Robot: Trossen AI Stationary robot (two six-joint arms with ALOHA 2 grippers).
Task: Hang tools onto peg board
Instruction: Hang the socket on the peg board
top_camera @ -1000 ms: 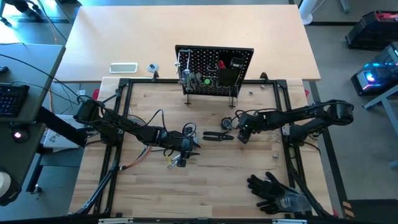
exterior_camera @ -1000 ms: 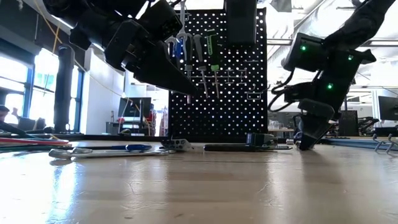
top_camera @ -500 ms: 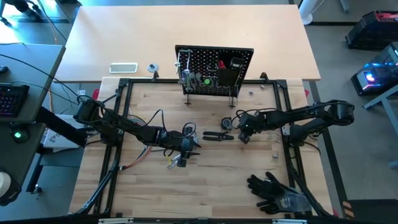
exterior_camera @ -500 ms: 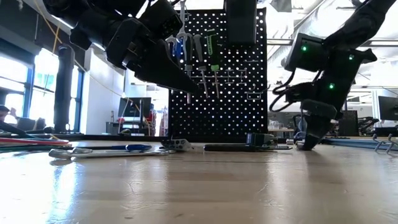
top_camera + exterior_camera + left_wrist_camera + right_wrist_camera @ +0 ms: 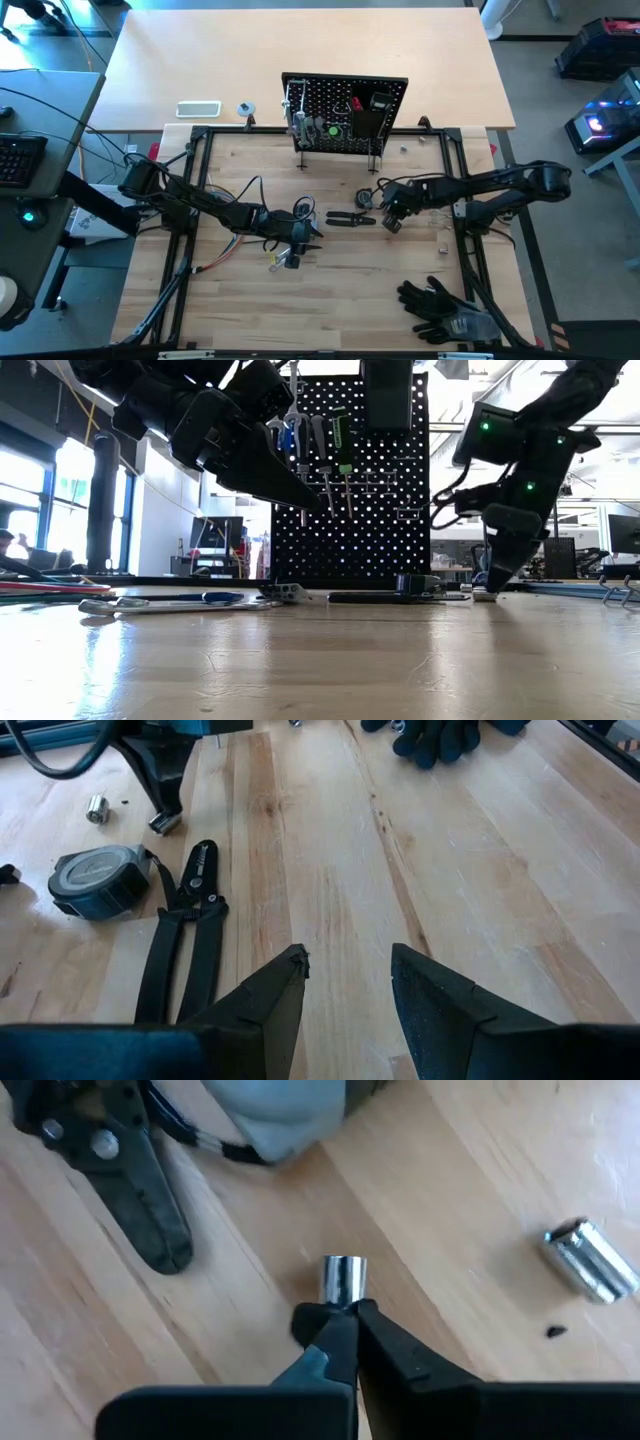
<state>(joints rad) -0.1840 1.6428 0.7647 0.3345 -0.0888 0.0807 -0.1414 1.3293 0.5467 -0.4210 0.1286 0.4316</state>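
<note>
Silver and small, a socket (image 5: 343, 1278) stands on the wooden table (image 5: 340, 290) just at the tip of the right end effector (image 5: 335, 1316), whose fingers are closed with nothing between them; in the high view this sits just right of table centre, at about 3 o'clock from the black pliers (image 5: 349, 218) lying flat there. A grey tape measure (image 5: 100, 883) rests just beside the pliers, and a second loose socket (image 5: 592, 1260) lies near on the bare wood. Toward 12 o'clock the peg board (image 5: 345, 113) stands upright with several drivers already hung on it. The left end effector (image 5: 345, 975) hovers above the table left of centre, its fingers partly apart and holding nothing. Black gloves (image 5: 440, 303) lie toward 5 o'clock, well apart from both arms.
</note>
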